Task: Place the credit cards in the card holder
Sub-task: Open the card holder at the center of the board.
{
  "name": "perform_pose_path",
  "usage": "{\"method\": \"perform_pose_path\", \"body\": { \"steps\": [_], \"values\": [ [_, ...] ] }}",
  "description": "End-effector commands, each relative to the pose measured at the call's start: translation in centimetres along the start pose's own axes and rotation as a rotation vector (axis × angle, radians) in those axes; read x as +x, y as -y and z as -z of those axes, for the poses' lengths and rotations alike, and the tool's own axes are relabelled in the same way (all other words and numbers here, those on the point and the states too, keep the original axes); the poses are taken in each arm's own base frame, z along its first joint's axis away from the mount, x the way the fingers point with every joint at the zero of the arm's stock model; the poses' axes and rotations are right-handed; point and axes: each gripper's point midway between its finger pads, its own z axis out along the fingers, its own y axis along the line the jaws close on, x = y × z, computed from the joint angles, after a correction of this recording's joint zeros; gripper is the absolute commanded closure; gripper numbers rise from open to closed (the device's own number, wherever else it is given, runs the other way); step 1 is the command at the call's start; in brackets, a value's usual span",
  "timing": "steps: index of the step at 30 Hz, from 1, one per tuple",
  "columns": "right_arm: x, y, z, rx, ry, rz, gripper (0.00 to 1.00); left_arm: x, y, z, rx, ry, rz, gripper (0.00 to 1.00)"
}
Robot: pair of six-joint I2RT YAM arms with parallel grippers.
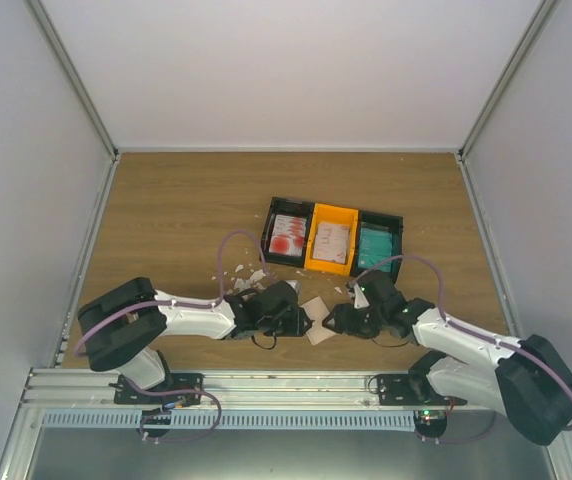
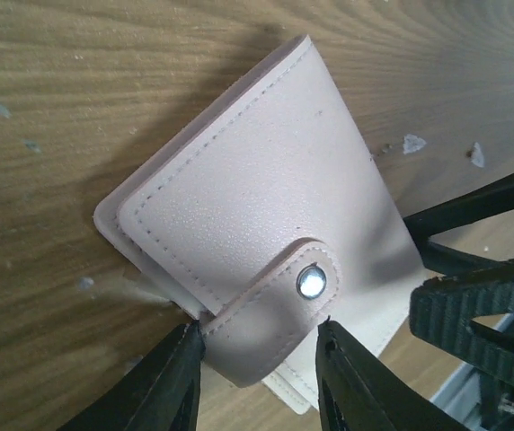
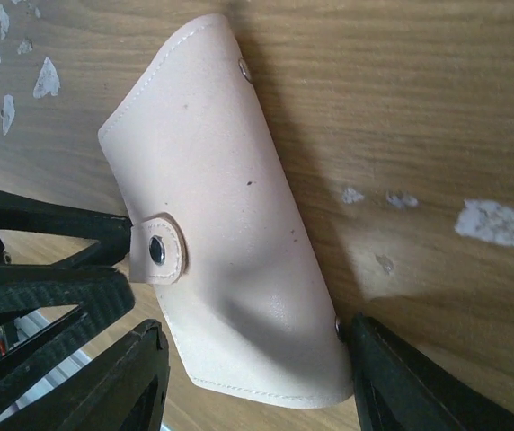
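Squarely between my two arms, on the wood-grain table point(image 2: 50, 108), sat the beige stitched-leather folding card holder point(image 2: 266, 206), snapped closed. My right gripper point(image 3: 257, 328) clamped across it, bowing the soft cover. On my left gripper point(image 2: 259, 337) the jaws flanked the steel-studded snap tab point(image 2: 279, 301); whether they pinched it, I couldn't tell. Opening was in hand, I judged; next, peel that tab free.

Both arms reach low and inward, their wrists nearly meeting. The left gripper point(image 1: 304, 318) sets its fingers point(image 2: 172, 386) close on either side of the snap tab point(image 2: 279, 305) of the card holder point(image 2: 266, 206). The right gripper point(image 1: 338, 318) clasps that holder across its width.
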Motion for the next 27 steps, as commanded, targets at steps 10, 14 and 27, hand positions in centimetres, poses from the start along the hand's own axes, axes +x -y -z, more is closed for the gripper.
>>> {"method": "perform_pose_path", "body": {
  "steps": [10,14,27],
  "values": [
    [-2.7,0.6,-0.4,0.099,0.074,0.166,0.38,-1.7,-4.4,-0.6,-0.139,0.034,-0.038,0.70],
    [-4.1,2.7,-0.7,0.208,0.110,0.156,0.37,-1.6,-5.8,-0.5,-0.165,0.019,-0.036,0.71],
    [-0.6,-3.2,-2.4,-0.205,-0.137,0.155,0.45,-0.5,-7.0,-1.5,-0.166,-0.055,-0.023,0.79]
  ]
}}
